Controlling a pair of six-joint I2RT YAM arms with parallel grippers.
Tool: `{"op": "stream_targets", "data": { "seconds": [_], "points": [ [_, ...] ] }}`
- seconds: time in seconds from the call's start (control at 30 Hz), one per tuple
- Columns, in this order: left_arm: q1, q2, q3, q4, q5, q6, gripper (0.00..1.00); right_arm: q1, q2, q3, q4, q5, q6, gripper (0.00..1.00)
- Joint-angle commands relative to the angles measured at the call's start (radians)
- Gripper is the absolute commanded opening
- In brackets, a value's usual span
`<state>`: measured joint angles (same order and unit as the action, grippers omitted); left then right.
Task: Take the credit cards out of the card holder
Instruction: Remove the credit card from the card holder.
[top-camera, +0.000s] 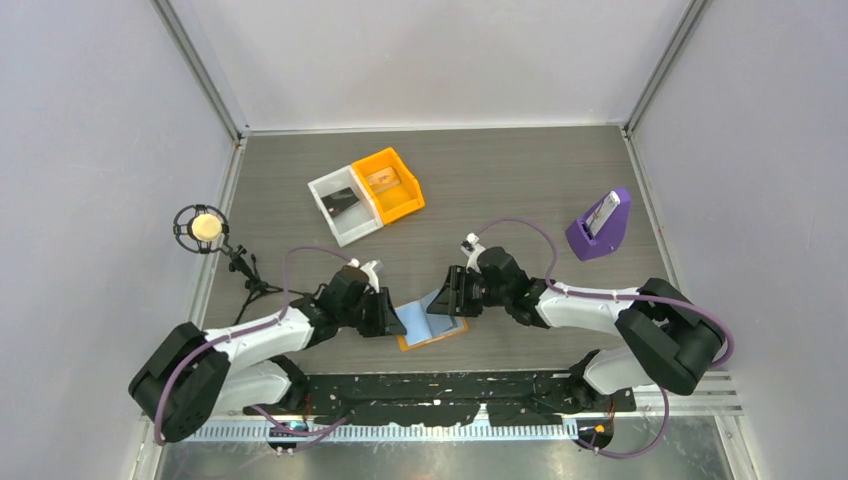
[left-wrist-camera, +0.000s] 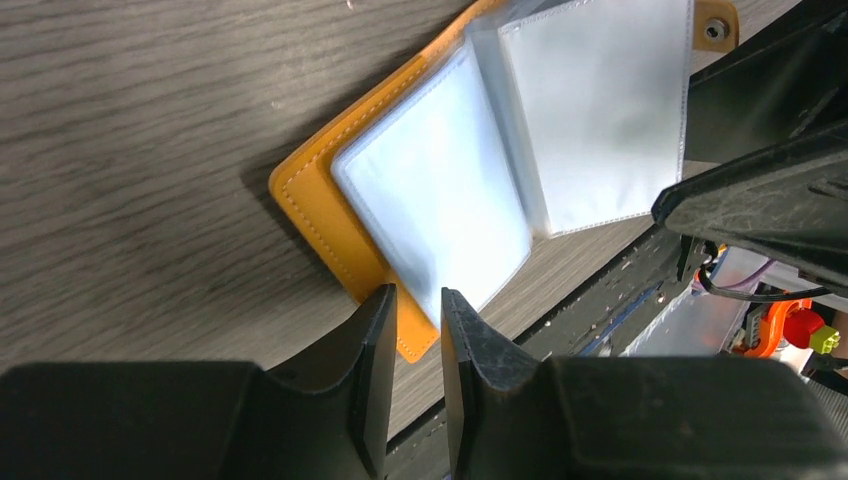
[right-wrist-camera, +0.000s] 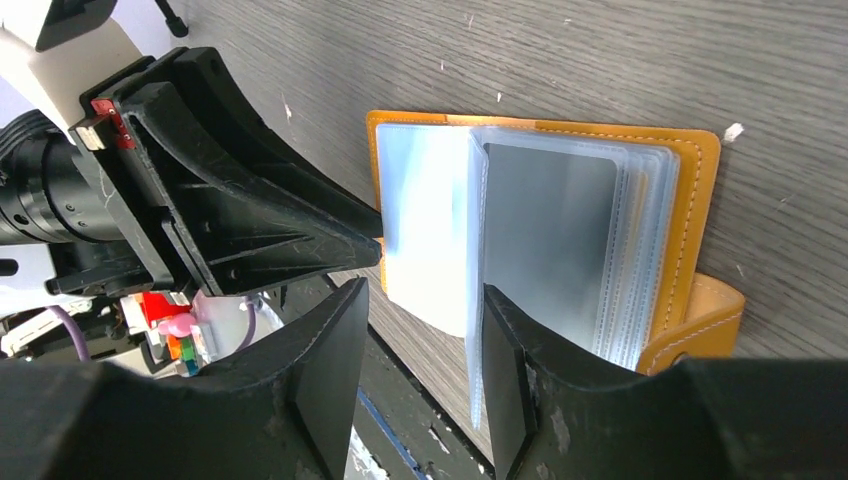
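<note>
Near the front edge of the counter (top-camera: 520, 170), between the two arms, the card holder (top-camera: 420, 322) (left-wrist-camera: 440, 190) (right-wrist-camera: 540, 230) lies open, orange cover down, clear sleeves fanned upward. Left tool (top-camera: 390, 318) (left-wrist-camera: 415, 300): fingers nearly together, open over the cover and sleeve at the holder's edge on that arm's side. Right tool (top-camera: 447, 298) (right-wrist-camera: 420, 300): fingers spread, straddling the sleeves' near edge. One raised sleeve leans on the inner face of one finger; the other finger stands clear of it. Snap tab (right-wrist-camera: 700, 320): on the cover's far side from the left tool. Background: orange bin (top-camera: 390, 185) touching white bin (top-camera: 343, 205); purple stand (top-camera: 600, 225) well apart, right.
</note>
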<state>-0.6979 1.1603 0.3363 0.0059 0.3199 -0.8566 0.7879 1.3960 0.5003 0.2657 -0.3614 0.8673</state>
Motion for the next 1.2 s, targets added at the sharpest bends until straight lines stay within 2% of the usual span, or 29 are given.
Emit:
{"op": "stream_targets", "data": {
  "seconds": [0.0, 0.3, 0.5, 0.87, 1.17],
  "points": [
    [-0.004, -0.084, 0.017, -0.101, -0.036, 0.007, 0.26, 0.006, -0.012, 0.003, 0.063, -0.017, 0.023, 0.50],
    [-0.001, -0.276, 0.095, -0.334, -0.163, -0.009, 0.27, 0.068, 0.039, 0.072, 0.062, -0.005, 0.033, 0.50],
    [0.006, -0.334, 0.168, -0.458, -0.191, 0.013, 0.29, 0.115, 0.102, 0.112, 0.068, 0.014, 0.033, 0.52],
    [0.006, -0.348, 0.174, -0.421, -0.144, 0.008, 0.29, 0.125, 0.129, 0.139, 0.040, 0.028, -0.002, 0.57],
    [0.005, -0.301, 0.174, -0.269, 0.007, 0.016, 0.29, 0.108, -0.044, 0.143, -0.170, 0.140, -0.114, 0.54]
  ]
}}
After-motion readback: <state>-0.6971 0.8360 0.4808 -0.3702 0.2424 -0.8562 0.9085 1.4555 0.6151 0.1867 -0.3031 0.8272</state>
